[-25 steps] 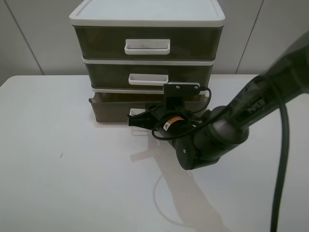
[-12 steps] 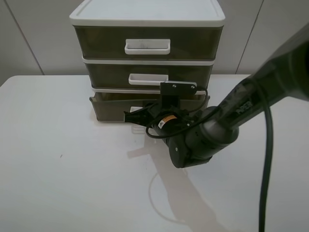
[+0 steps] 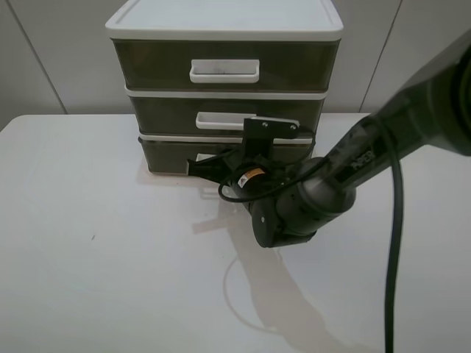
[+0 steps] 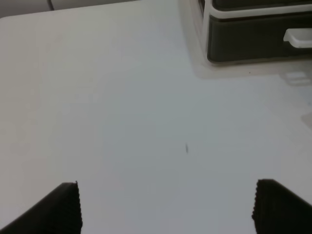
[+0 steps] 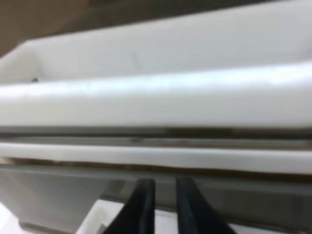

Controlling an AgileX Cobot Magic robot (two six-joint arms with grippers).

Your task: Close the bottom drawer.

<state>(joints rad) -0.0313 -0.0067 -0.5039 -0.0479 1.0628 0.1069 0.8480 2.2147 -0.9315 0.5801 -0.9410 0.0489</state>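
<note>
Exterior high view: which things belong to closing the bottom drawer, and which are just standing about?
In the job:
bottom drawer, about flush with the cabinet frame
right gripper, fingers nearly together at the drawer's front

Standing about:
top drawer
middle drawer
left gripper, open over the table

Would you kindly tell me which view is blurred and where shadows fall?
Right wrist view: blurred, too close to the cabinet; exterior high view: sharp, the right arm throws a soft shadow on the table; left wrist view: evenly lit.
</note>
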